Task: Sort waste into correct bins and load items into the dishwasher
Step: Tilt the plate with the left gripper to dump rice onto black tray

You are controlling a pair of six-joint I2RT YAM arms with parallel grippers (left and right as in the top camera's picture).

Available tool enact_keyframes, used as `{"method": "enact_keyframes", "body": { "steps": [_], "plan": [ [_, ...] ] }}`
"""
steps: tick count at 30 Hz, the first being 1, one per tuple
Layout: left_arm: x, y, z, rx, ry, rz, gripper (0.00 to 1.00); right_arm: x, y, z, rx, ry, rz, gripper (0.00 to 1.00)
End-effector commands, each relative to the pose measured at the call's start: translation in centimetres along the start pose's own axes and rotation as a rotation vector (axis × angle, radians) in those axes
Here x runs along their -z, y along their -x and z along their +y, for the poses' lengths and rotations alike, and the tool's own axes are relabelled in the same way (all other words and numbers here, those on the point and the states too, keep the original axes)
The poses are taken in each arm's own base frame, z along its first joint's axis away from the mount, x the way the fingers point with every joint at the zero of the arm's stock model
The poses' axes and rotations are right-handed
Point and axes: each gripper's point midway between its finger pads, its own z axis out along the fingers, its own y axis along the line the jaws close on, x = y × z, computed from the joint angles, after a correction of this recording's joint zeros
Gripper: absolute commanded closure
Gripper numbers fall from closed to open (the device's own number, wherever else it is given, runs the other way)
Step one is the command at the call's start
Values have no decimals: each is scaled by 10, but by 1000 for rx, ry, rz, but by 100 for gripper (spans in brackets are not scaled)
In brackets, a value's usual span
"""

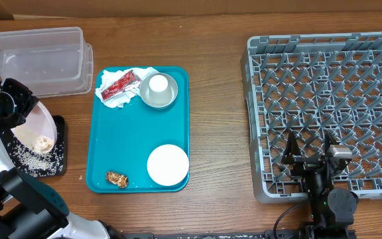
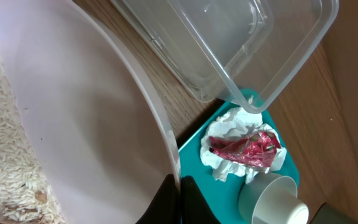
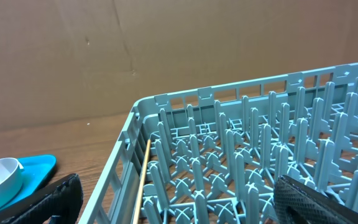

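My left gripper is shut on the rim of the larger pinkish plate, held tilted over the black tray. Rice and a brown lump lie on the plate, and more rice lies in the black tray. The clear tub stands behind. On the teal tray are the crumpled napkin with the red wrapper, the white cup in the grey-green bowl, the smaller plate and a brown lump. My right gripper hangs open over the grey dish rack, holding nothing.
A thin wooden stick lies along the inside of the rack's left wall. A strip of bare wooden table separates the teal tray from the rack. A brown cardboard wall stands behind the table.
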Motion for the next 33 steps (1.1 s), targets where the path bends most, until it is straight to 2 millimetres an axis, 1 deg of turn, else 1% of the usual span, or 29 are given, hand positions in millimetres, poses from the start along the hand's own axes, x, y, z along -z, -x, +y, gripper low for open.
{"method": "enact_keyframes", "body": {
  "steps": [1,23,28,31,33],
  "plan": [
    [0,2,-1,1,-15,2,96,0,-1,-3,7,-13,-8,0],
    [0,-4,1,12,-10,26,96,0,-1,-3,6,-13,-8,0],
    [1,2,-7,-2,-50,6,96,0,-1,-3,6,-13,-8,0],
    [3,-1,-20,-2,-141,33,96,0,-1,-3,6,-13,-8,0],
    [5,0,-24,-7,-168,30,96,0,-1,-3,6,-13,-8,0]
  ]
}}
